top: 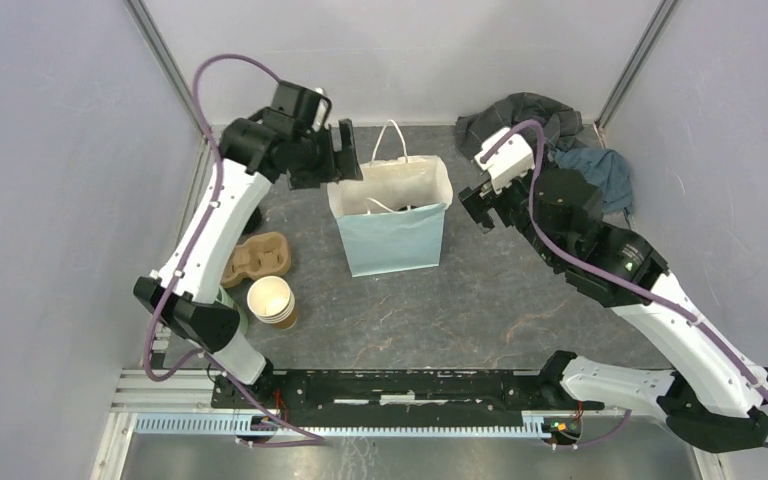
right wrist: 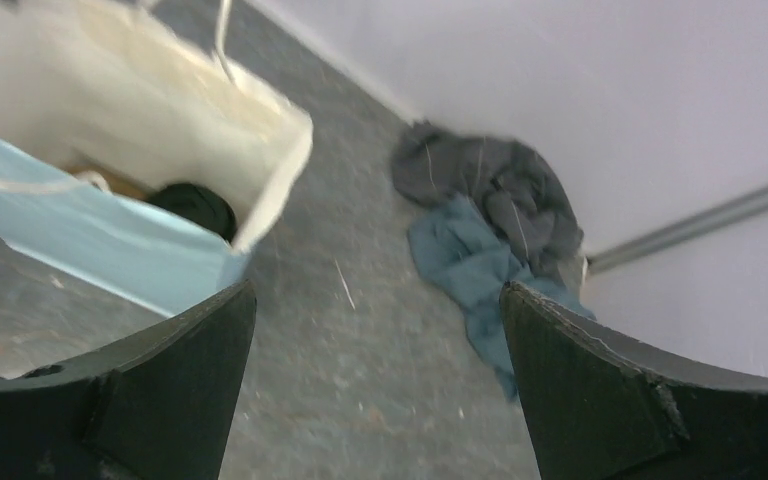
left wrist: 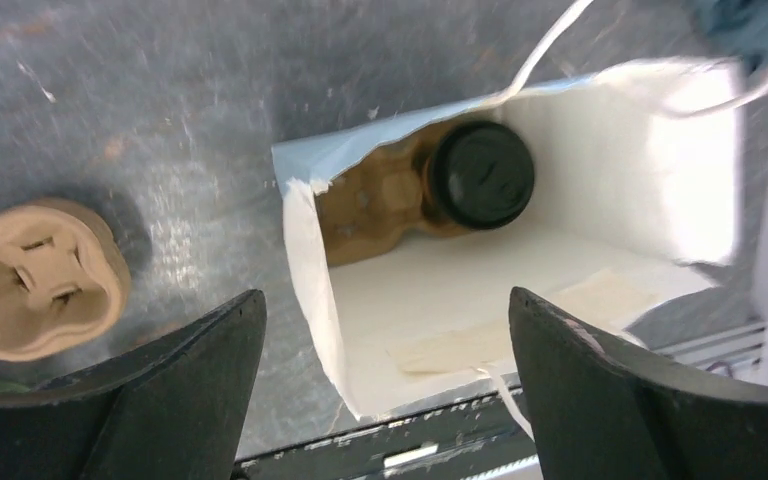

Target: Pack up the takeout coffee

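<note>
**Now releasing: cup seated in the bag**

Left gripper [left wrist: 385, 390], jaws spread and empty, hovers above the bag [left wrist: 660, 150]; the takeout coffee [left wrist: 482, 174] sits inside on a carrier [left wrist: 375, 200]. Right gripper [right wrist: 375, 385] hangs unclenched. Withdraw straight upward, avoiding the handles.

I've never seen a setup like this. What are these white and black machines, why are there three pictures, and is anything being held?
These are two robot arms bolted to a table. One picture looks down from above; the other two come from cameras on each wrist, so the dark shapes at their bottom edges are each arm's own fingers.

In the middle stands a light blue paper bag. Inside it, a brown cup carrier holds the takeout coffee with its black lid.

The left end effector hangs open above the bag; the right end effector is open beside it. Neither holds anything.

Also on the table: another carrier, stacked lidless cups and crumpled cloths.
</note>
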Motion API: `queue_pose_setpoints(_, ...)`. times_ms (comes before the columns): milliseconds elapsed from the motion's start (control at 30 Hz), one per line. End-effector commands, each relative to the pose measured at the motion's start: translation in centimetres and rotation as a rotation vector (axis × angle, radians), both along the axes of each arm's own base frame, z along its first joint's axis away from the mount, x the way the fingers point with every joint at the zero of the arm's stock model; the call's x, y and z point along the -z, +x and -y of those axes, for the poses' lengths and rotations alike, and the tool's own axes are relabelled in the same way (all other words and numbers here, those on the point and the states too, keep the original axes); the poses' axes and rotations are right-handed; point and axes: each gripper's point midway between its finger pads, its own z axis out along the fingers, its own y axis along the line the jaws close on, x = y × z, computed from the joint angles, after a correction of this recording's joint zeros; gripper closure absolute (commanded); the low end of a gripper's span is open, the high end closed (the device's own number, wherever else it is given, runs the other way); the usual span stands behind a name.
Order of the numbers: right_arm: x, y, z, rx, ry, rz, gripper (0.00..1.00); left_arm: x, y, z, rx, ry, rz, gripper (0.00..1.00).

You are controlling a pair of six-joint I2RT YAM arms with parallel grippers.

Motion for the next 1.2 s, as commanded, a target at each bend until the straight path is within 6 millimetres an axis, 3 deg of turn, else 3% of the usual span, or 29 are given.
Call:
queue_pose_setpoints(0,3.1,0.1,2.8,0.138,-0.065,-0.032,0.02,-6.3,-0.3,-2.6,-0.028,-0.021,0.131,0.01)
queue_pose_setpoints(133,6.4,-0.8,1.8,0.093,-0.004,-0.116,0.02,-9.2,-1.1,-5.6,-0.098,0.019,0.195,0.00)
queue_pose_setpoints(233,7.9,-1.7,1.2,0.105,0.133,-0.181,0.02,-10.3,-3.2,-8.8,-0.191,0.057,0.219,0.00)
queue_pose_setpoints(367,10.6,-3.6,-0.9,-0.011,0.184,-0.304,0.02,-8.0,-6.7,-12.7,-0.350,0.113,0.168,0.00)
queue_pose_setpoints(567,12.5,-5.0,-1.6,-0.156,0.004,-0.368,0.02,-5.3,-9.8,-16.6,-0.544,0.183,0.147,0.00)
queue_pose_setpoints(767,12.3,-5.8,-3.2,-0.263,-0.007,-0.394,0.02,-1.9,-10.2,-20.5,-0.713,0.308,0.060,0.00)
queue_pose_setpoints(967,12.1,-5.6,-2.8,-0.246,-0.001,-0.372,0.02,1.7,-10.4,-27.6,-0.929,0.456,-0.096,0.01)
queue_pose_setpoints(1067,12.4,-5.7,-2.7,-0.245,-0.008,-0.373,0.02,2.4,-10.4,-29.5,-0.957,0.459,-0.126,0.12)
queue_pose_setpoints(1167,12.8,-5.7,-2.8,-0.252,-0.002,-0.369,0.02,3.8,-10.4,-29.8,-0.934,0.388,-0.144,0.20)
